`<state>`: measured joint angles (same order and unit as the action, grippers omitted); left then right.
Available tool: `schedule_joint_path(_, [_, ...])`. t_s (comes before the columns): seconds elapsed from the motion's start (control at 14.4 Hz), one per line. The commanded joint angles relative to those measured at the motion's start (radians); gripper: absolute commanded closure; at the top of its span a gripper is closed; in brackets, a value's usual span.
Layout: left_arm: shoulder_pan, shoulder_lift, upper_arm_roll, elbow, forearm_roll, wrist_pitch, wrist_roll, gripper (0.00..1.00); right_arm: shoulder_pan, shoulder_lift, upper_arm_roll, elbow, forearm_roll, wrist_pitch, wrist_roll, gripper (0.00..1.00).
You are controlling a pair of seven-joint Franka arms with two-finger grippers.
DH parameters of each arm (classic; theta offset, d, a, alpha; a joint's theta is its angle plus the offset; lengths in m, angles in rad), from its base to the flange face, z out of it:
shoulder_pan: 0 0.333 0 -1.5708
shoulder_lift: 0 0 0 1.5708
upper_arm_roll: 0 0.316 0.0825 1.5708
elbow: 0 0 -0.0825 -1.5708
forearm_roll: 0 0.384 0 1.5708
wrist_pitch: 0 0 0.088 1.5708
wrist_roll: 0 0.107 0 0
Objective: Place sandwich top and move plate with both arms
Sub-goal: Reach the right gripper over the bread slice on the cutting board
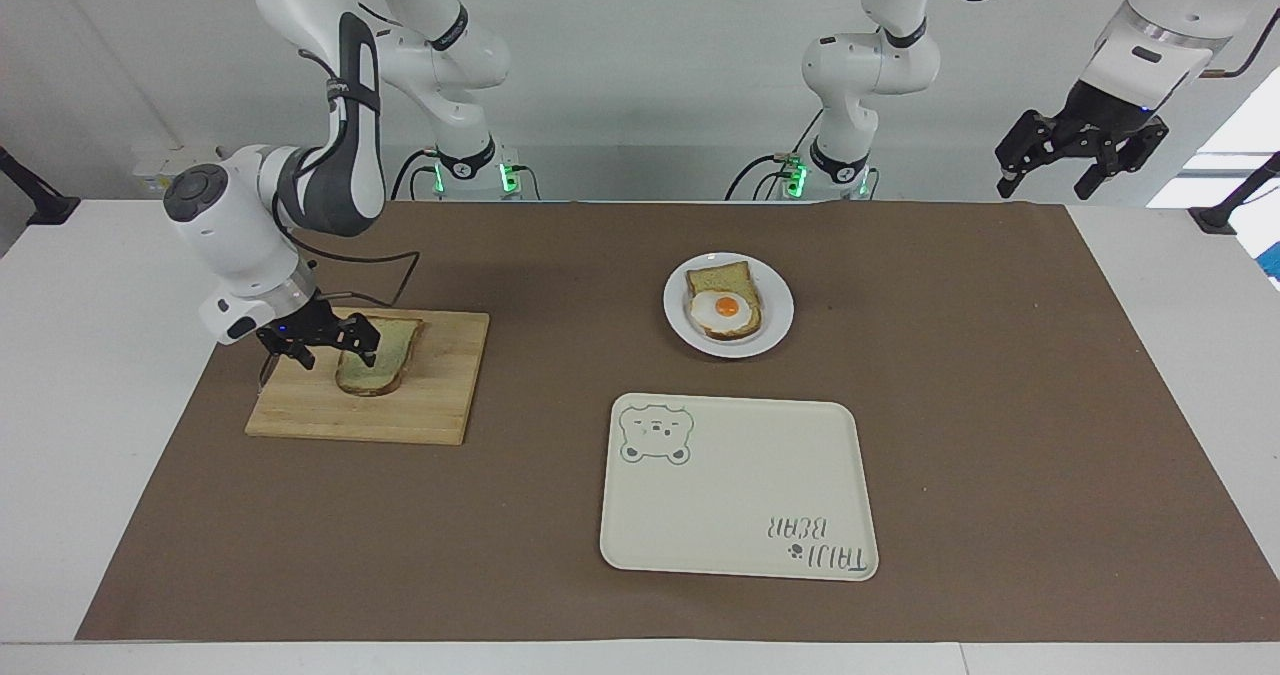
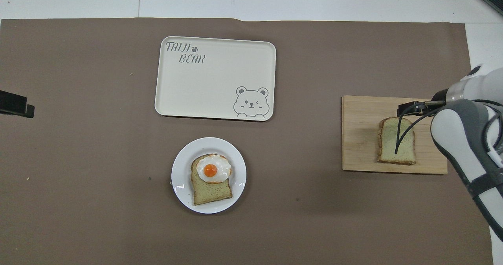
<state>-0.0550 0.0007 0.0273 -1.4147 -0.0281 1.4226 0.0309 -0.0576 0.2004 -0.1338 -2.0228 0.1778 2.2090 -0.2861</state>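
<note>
Right gripper low over wooden cutting board near right arm's end of worktop, fingers spread, one over sandwich top, other beside it. Contact unclear. White plate with egg-topped slice mid-table; bear tray toward worktop's edge farthest from robots. Left gripper waits raised at left arm's end, fingers spread.

I see my right arm folded down low, wrist angled toward the desk, its pincer spread wide with both fingers pointing down. My left arm waits raised at its own end, its pincer hanging in the air, fingers parted.
</note>
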Motion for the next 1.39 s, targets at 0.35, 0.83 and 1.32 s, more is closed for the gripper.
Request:
schedule_joint_path(0.35, [0.017, -0.004, -0.007, 0.008, 0.004, -0.010, 0.000, 0.00, -0.034, 0.011, 0.008, -0.082, 0.035, 0.078, -0.056, 0.00])
schedule_joint_path(0.83, [0.018, -0.004, -0.009, 0.008, 0.004, -0.007, 0.000, 0.00, -0.039, 0.024, 0.008, -0.080, 0.035, 0.078, -0.055, 1.00])
schedule_joint_path(1.32, [0.020, -0.004, -0.009, 0.008, 0.004, -0.007, 0.000, 0.00, -0.037, 0.034, 0.008, -0.054, 0.034, 0.063, -0.059, 1.00])
